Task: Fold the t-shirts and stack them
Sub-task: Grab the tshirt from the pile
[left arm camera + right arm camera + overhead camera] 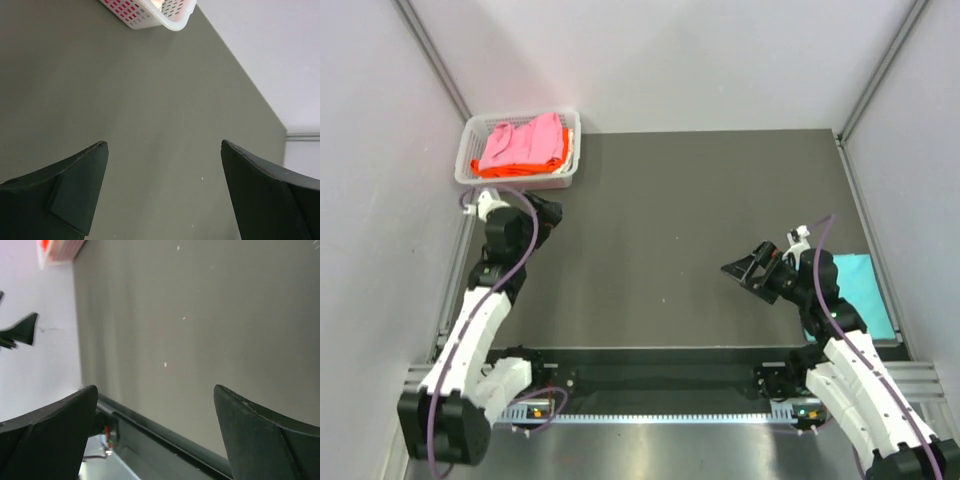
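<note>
The pink t-shirt (525, 143) lies bunched on the orange t-shirt (510, 168) inside the white mesh basket (472, 130) at the back left. The teal t-shirt (858, 290) lies folded flat at the table's right edge, partly hidden by my right arm. My left gripper (552, 213) is open and empty just in front of the basket; in the left wrist view (164, 150) only bare table lies between its fingers. My right gripper (740, 272) is open and empty over the mat, left of the teal shirt; it also shows in the right wrist view (155, 392).
The dark mat (680, 220) covers the table. Grey walls and metal frame posts close in left, right and back. A black rail (660, 375) and a metal strip run along the near edge by the arm bases. The basket's corner shows in the left wrist view (150, 12).
</note>
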Tool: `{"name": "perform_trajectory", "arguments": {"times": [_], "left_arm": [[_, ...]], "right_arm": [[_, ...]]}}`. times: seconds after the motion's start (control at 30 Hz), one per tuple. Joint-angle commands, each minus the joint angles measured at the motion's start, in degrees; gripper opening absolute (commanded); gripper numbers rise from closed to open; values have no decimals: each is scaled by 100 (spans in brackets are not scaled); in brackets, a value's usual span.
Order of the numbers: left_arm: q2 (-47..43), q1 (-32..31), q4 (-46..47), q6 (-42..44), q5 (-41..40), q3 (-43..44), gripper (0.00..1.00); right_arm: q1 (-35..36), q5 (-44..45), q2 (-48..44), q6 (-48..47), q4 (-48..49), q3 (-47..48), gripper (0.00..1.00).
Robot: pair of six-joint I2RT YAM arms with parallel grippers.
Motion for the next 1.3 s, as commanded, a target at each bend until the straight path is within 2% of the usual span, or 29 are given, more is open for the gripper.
{"name": "perform_trajectory", "arguments": {"times": [0.0, 0.1, 0.13, 0.17, 0.2, 0.23, 0.27, 0.3, 0.33, 0.37, 0.4, 0.47, 0.5, 0.53, 0.57, 0.6, 0.63, 0.67, 0.73, 0.83, 0.93, 1.07, 1.17, 1.27], "left_arm": [[941, 47, 47, 615, 179, 748, 99], [1618, 283, 418, 379, 294, 996, 99], [1924, 441, 453, -14, 286, 1153, 99], [2293, 843, 801, -192, 791, 1216, 99], [2505, 1055, 1161, -193, 796, 1243, 99], [2742, 1249, 1548, -185, 1979, 1252, 99], [3023, 1434, 2604, -254, 2522, 1278, 99], [3618, 1731, 3111, -498, 2884, 1313, 99], [3954, 1830, 4030, -1153, 3714, 1322, 99], [4314, 1892, 5579, -1447, 4027, 1418, 99], [4866, 1980, 5560, -1615, 4134, 1636, 99], [5231, 1989, 4711, -1146, 3856, 2663, 99], [5354, 1972, 3680, -751, 3680, 3006, 99], [5529, 1876, 3156, 88, 3444, 3436, 99], [5627, 1831, 2542, 506, 2876, 4232, 99], [5889, 1692, 1701, 936, 2670, 4710, 99], [6065, 1630, 1127, 1767, 2337, 5150, 99], [6232, 1568, 721, 2132, 1864, 5998, 99], [6707, 1462, 114, 2852, 1474, 6531, 99], [7174, 1471, -301, 3242, 1087, 7279, 99], [7219, 1436, -164, 3577, 744, 7396, 96], [6868, 1427, -207, 3700, 348, 7124, 86], [6166, 1418, 432, 3823, 67, 6167, 88], [5769, 1427, 664, 3893, -39, 5892, 92]], "right_arm": [[58, 539, 211, -898, -841, 768, 100], [50, 899, 351, -1443, -1342, 1287, 100], [50, 969, 456, -1533, -1517, 1488, 100], [50, 1057, 570, -1769, -1571, 1638, 100], [58, 1067, 641, -1893, -1606, 1640, 100], [58, 1093, 703, -2007, -1729, 1788, 100], [50, 1163, 773, -2104, -1773, 1850, 100], [50, 1163, 852, -2279, -1791, 1894, 100], [50, 1207, 870, -2342, -1791, 1964, 100], [50, 1294, 897, -2395, -1791, 1983, 100], [41, 1365, 975, -2421, -1774, 2052, 100], [-3, 1566, 1116, -2491, -1756, 2175, 100], [-12, 1629, 1264, -2596, -1756, 2254, 100], [-38, 1673, 1353, -2623, -1782, 2412, 100], [-47, 1752, 1441, -2685, -1791, 2492, 100], [-56, 1805, 1633, -2703, -1817, 2553, 100], [-82, 1866, 1713, -2711, -1879, 2667, 100], [-108, 2014, 1792, -2712, -1914, 2694, 100], [-196, 2086, 1977, -2712, -1949, 2791, 100], [-240, 2209, 2092, -2650, -1906, 2844, 100], [-276, 2323, 2136, -2527, -1800, 2827, 100], [-276, 2438, 2294, -2282, -1660, 2835, 100], [-284, 2385, 2487, -2088, -1414, 2730, 100], [-284, 2394, 2610, -1895, -1264, 2677, 100]]}}
